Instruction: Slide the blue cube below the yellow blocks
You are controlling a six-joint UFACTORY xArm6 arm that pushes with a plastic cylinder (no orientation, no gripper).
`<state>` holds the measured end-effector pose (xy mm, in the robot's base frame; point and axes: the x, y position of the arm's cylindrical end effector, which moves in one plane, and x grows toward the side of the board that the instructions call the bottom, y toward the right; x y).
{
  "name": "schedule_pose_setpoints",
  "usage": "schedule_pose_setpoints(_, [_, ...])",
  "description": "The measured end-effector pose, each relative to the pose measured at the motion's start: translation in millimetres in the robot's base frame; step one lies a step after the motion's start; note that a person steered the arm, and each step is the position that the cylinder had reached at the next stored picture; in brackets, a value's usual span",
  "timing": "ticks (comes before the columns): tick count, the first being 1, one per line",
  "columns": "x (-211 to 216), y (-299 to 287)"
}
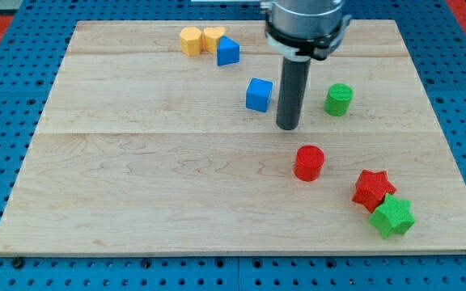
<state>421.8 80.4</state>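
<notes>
A blue cube [259, 94] lies near the board's upper middle. Two yellow blocks sit at the view's top: a yellow hexagon-like block [191, 40] and a yellow heart-shaped block [213, 36], side by side. A second blue block [228, 51] touches the yellow heart's right side. My tip [288, 127] rests on the board just right of the blue cube and slightly lower, with a small gap between them. The rod rises from it to the arm's head at the view's top.
A green cylinder [338, 99] stands right of my tip. A red cylinder [309, 162] lies below my tip. A red star [373, 189] and a green star [392, 216] touch near the lower right. The wooden board [136, 194] sits on a blue pegboard.
</notes>
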Motion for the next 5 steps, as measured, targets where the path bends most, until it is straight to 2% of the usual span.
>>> schedule_pose_setpoints(2, [-82.0, -73.5])
schedule_pose_setpoints(3, [-105.8, -105.0])
schedule_pose_setpoints(4, [-82.1, -101.1])
schedule_pose_setpoints(5, [-78.6, -132.4])
